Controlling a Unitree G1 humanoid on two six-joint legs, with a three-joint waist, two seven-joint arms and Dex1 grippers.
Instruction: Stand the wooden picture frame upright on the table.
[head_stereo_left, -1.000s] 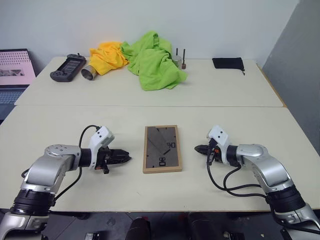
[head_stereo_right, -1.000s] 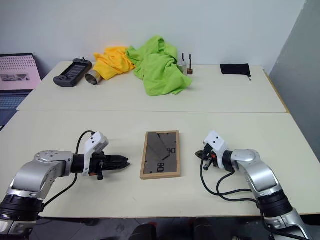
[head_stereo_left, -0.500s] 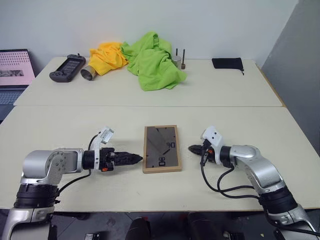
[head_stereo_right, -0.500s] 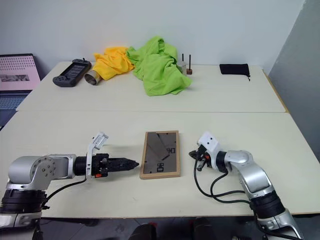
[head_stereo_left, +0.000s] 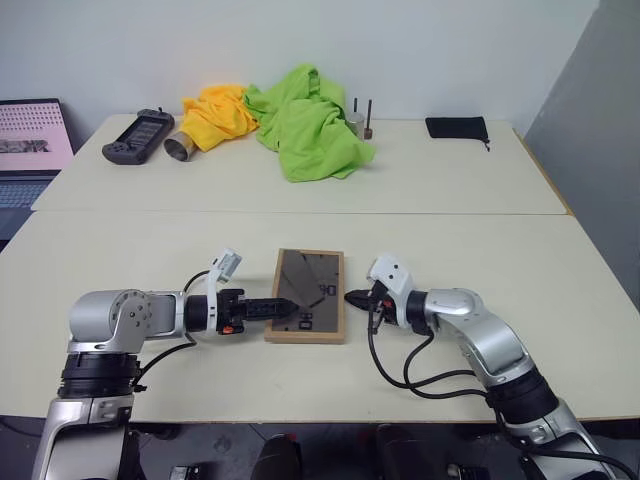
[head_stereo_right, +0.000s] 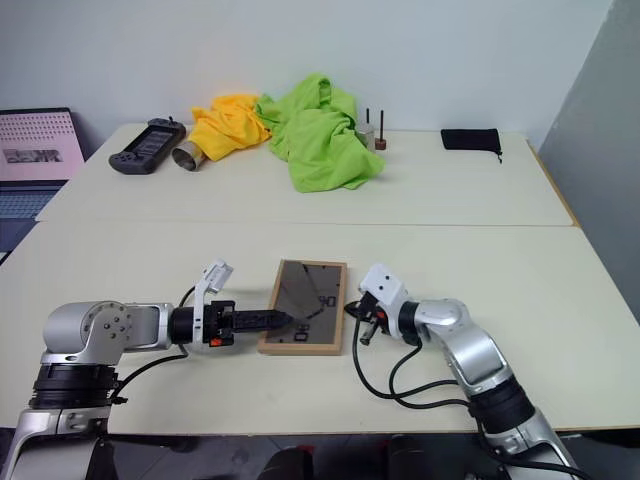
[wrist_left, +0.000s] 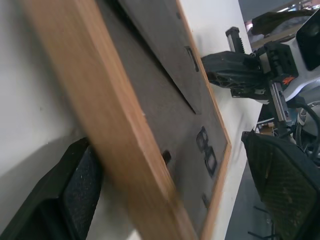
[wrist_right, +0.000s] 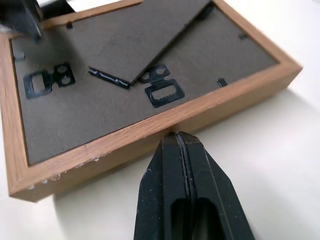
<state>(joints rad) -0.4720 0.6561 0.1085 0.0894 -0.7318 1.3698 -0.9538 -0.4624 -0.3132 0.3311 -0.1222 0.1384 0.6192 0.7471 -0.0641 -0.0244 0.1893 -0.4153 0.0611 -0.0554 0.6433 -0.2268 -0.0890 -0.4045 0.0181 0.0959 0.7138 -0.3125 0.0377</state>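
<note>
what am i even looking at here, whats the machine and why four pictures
It is a two-armed humanoid robot at a pale table. Two pictures come from cameras in its head, two from cameras on its wrists. A wooden picture frame lies back-up between the arms. The left gripper is open, one finger under the frame's edge and one above. The right gripper is shut, holding nothing, its tip at the opposite edge. Farther back lie a green cloth, a yellow cloth, a game controller and a black pouch.
</note>
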